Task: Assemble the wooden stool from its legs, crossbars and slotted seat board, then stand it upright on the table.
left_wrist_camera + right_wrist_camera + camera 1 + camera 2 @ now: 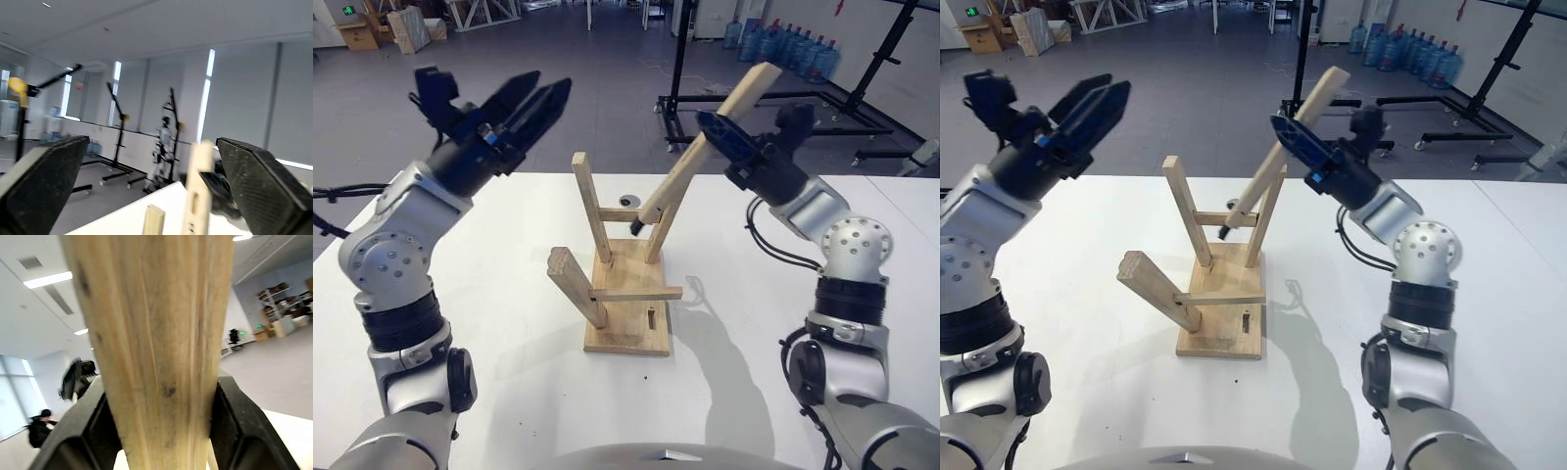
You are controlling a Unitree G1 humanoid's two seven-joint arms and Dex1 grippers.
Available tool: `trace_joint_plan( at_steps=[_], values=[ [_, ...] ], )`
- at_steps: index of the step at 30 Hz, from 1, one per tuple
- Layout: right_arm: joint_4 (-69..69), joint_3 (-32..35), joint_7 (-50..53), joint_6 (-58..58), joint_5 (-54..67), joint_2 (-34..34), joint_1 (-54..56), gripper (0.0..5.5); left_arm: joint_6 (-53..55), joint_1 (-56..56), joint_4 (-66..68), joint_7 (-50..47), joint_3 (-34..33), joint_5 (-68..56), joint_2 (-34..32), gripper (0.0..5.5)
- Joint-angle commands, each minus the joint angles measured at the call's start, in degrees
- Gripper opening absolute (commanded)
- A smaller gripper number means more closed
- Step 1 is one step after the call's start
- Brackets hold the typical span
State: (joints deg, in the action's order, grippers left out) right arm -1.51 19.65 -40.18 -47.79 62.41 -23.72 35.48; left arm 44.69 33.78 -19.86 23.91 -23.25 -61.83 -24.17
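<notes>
R claw [717, 129] clamped the 4th leg [751, 90] mid-air, over the stool's far-R side. The leg's long axis slanted from high far-R down to low L, and its lower tip hung just beside the far crossbar [619, 212]. Seat board [626, 338] lay flat on the white table [489, 255], underside up, w/ three legs already standing, e.g. the far-L leg [590, 201]. A free slot [652, 315] sat at the board's near-R corner, nearer and lower than the tip; R arm was the closer one. L claw [553, 82] gaped wide, empty, raised over the L side, well apart. Wood looked pale, square-cut, smooth, rigid; table top matte.
</notes>
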Motion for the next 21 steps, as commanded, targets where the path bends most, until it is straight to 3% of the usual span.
trace_joint_plan(
  at_steps=[1, 6, 16, 21],
  values=[
    [4.42, 3.19, -6.65, 1.22, -2.06, -7.22, -10.18, 2.15, 1.13, -7.52, -3.56, -5.70, -2.04, -1.93, -0.03, 5.28],
    [10.18, 3.92, -13.69, 4.23, -0.75, -5.67, -21.71, 2.15, 0.32, -12.15, -5.26, -10.56, -0.82, -3.57, 1.79, 5.40],
    [15.84, -2.61, -23.65, 19.94, -9.46, 0.66, -35.99, 2.15, -0.99, -16.87, -1.79, -9.59, 1.55, -1.71, 1.49, 5.40],
    [14.15, -9.90, -25.11, 31.76, -20.21, 4.18, -39.51, 2.15, -0.67, -16.82, -1.16, -9.43, 2.06, -1.30, 0.74, 5.40]
  ],
)
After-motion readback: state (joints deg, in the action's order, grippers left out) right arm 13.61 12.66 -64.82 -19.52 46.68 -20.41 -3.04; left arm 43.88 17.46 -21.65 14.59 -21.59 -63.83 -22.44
